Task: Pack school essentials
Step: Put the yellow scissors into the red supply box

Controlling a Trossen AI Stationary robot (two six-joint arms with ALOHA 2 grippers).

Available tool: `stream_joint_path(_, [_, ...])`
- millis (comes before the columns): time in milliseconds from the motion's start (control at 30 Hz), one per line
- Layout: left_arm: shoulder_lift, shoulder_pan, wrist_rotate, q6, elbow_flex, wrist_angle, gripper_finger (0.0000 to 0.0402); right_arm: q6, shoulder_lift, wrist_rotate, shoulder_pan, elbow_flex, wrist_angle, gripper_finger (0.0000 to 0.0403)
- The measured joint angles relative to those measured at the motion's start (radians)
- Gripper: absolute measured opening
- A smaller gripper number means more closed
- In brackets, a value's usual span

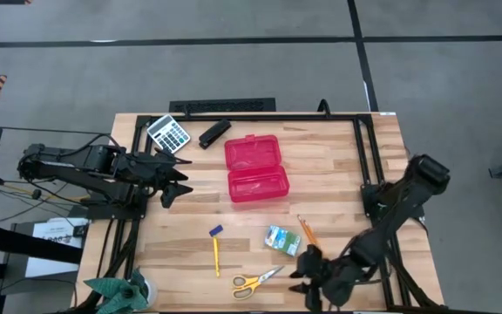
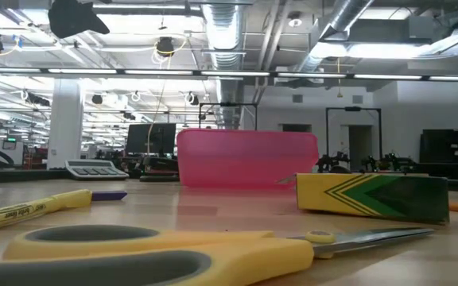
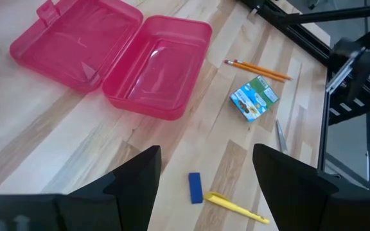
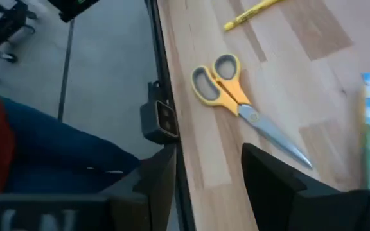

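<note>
High view: yellow-handled scissors (image 1: 256,281) are seen lying flat near the table's front edge, grey-lined loops to one side, steel blades shut. A yellow pen (image 1: 216,256) and a tiny blue piece (image 1: 216,231) lie just beside them, a green-and-white packet (image 1: 281,240) and two orange pencils (image 1: 308,231) nearby. Farther back, an open pink case (image 1: 256,168) is set, empty. The right gripper (image 1: 308,281) is held beside the scissors, fingers spread, gripping nothing. The left gripper (image 1: 179,179) is kept spread near the case.
</note>
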Motion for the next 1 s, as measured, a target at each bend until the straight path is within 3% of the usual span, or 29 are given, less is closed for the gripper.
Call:
stream_joint_path(133, [0.000, 0.000, -0.009, 0.017, 0.000, 0.000, 0.0242, -0.147, 0.093, -0.019, -0.023, -0.002, 0.032, 0.0214])
stream_joint_path(333, [0.000, 0.000, -0.021, -0.002, 0.000, 0.025, 0.0242, -0.393, 0.178, -0.184, -0.099, -0.003, 0.026, 0.0238])
stream_joint_path(433, [0.000, 0.000, -0.064, -0.011, 0.000, 0.059, 0.0242, -0.560, 0.182, -0.210, -0.121, -0.030, 0.059, 0.0234])
stream_joint_path(533, [0.000, 0.000, -0.130, -0.022, 0.000, 0.106, 0.0242, -0.658, 0.131, -0.243, -0.108, -0.151, 0.168, 0.0226])
stream_joint_path(700, [0.000, 0.000, -0.232, -0.039, 0.000, 0.191, 0.0242, -0.518, -0.072, -0.242, -0.026, -0.451, 0.340, 0.0212])
stream_joint_path(800, [0.000, 0.000, -0.296, -0.039, 0.000, 0.215, 0.0242, -0.517, -0.178, -0.212, 0.031, -0.582, 0.493, 0.0204])
stream_joint_path(1000, [0.000, 0.000, -0.394, -0.093, 0.000, 0.226, 0.0242, -0.652, -0.168, -0.057, 0.077, -0.634, 0.550, 0.0205])
